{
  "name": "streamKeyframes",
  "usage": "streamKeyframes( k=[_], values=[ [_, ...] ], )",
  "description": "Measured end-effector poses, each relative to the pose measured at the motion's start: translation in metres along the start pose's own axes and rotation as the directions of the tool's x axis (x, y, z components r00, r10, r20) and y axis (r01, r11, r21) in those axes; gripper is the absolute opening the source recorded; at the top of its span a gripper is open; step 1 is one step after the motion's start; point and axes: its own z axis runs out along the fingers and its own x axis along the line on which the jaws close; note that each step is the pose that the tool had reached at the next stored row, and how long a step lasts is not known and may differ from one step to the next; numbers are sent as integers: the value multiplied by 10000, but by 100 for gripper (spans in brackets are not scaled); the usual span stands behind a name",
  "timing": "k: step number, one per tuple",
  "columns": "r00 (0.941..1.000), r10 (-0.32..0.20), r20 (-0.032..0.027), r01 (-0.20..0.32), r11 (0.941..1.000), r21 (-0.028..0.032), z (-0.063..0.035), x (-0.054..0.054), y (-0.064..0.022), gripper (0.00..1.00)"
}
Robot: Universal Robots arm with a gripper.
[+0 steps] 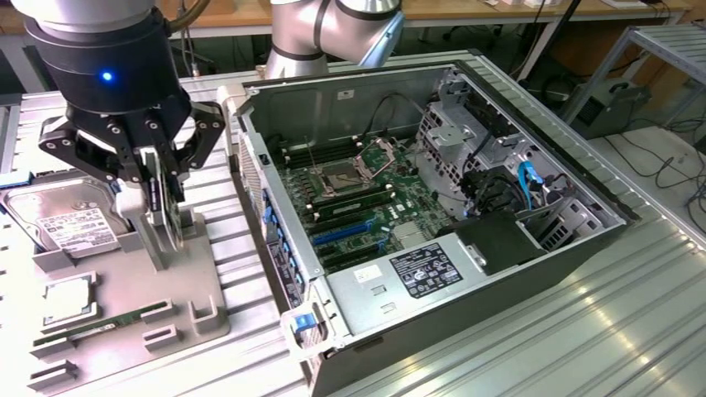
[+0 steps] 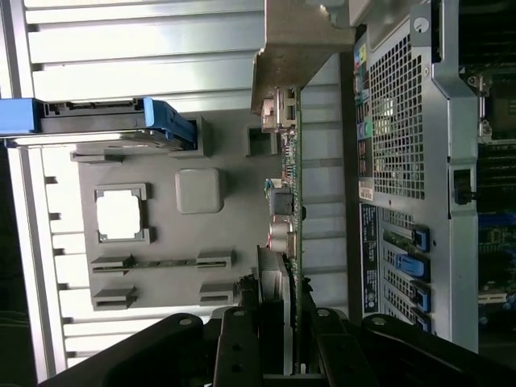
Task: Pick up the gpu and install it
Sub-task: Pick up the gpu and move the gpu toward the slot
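Gripping the gpu [image 1: 164, 217] edge-on, my gripper [image 1: 149, 178] has narrow jaws clamped on it, upright above the tray [image 1: 132, 302] beside the computer case [image 1: 364, 308]. Pickup step, I judge; lifting calls for a straight pull.

Exterior view: high, off arm, looks obliquely down over open computer case [image 1: 331, 103] and grey parts tray [image 1: 138, 281], mid-range. Wrist view: close behind gripper [image 2: 282, 318], looks along clamped gpu [image 2: 296, 242] onto tray. Shared: tray, case side, gpu.
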Motion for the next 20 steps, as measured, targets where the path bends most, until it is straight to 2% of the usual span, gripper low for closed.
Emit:
streamKeyframes(
  k=[20],
  values=[
    [10000, 0, -1, 0, 10000, 0, -198, -4, -3, 28]
  ],
)
